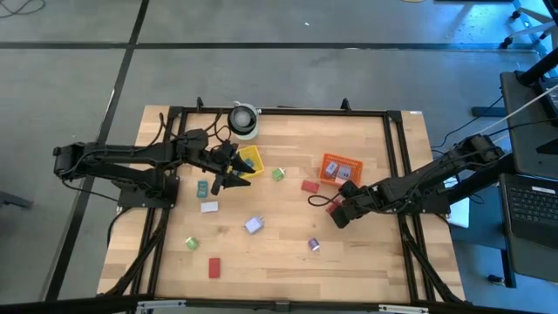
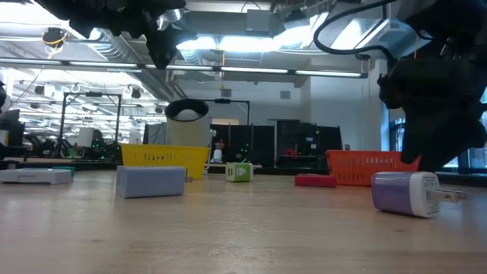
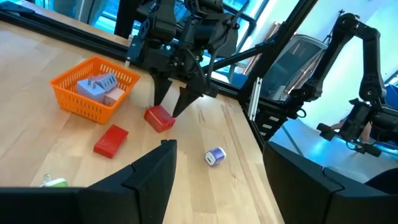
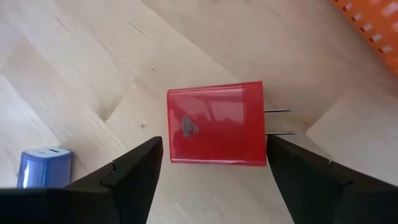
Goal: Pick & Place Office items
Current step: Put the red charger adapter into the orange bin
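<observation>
Nearest the overhead camera, a red block (image 1: 214, 267) is seen lying flat near the front edge of the table (image 1: 279, 270), with a green piece (image 1: 191, 243) just behind it toward the left. Farther back, a lavender charger (image 1: 254, 226), a small purple plug (image 1: 314, 246), a white block (image 1: 208, 207), a teal piece (image 1: 202, 188), a green cube (image 1: 278, 174) and a flat red block (image 1: 309, 185) are scattered well apart. The yellow basket (image 1: 250, 160) is partly covered by the left gripper (image 1: 228, 177). The orange basket (image 1: 339, 167) holds a few items, and the right gripper (image 1: 332, 208) is placed just in front of it, over a red charger (image 1: 330, 205).

From table height, the purple plug (image 2: 407, 192) is seen closest, the lavender charger (image 2: 151, 182) to its left, and both baskets behind.

Through the left wrist camera, the left gripper's fingers (image 3: 149, 180) are shown spread with nothing between them. Across the table, the right gripper (image 3: 169, 104) is shown with its tips spread, straddling the red charger (image 3: 159, 118) beside the orange basket (image 3: 93, 87).

Through the right wrist camera, the red charger (image 4: 214, 123) is seen lying on the wood, prongs out, between the spread fingers (image 4: 134, 171); no contact can be made out.
</observation>
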Robot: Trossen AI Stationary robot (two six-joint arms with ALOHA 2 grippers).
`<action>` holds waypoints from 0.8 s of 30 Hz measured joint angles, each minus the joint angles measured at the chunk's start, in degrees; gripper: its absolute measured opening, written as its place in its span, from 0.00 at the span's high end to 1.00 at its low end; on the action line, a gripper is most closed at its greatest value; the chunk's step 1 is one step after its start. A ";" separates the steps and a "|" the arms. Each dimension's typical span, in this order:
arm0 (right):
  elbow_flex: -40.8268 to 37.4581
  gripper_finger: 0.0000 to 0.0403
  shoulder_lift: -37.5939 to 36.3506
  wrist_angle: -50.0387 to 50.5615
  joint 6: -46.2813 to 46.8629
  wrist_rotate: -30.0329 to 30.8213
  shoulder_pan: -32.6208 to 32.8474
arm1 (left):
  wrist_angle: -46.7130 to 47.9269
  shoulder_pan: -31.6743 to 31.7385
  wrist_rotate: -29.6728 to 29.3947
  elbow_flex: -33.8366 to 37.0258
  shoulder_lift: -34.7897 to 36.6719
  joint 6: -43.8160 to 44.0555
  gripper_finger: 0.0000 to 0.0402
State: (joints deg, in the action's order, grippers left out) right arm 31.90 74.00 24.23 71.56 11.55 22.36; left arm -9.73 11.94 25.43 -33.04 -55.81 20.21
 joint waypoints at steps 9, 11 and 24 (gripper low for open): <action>3.47 0.31 -0.07 4.64 -7.76 -0.65 -2.57 | 1.00 0.00 0.15 0.00 0.00 0.00 0.42; 5.97 0.31 -0.09 8.23 -11.06 -0.62 -3.42 | 0.98 0.00 0.60 0.00 0.00 0.00 0.42; 16.01 0.31 -0.13 17.76 -51.32 -10.67 -5.57 | 0.52 0.00 1.21 0.00 0.00 0.00 0.42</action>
State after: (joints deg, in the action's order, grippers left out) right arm 47.91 73.87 41.98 20.24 0.88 16.79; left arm -9.21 11.94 26.64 -33.04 -55.81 20.21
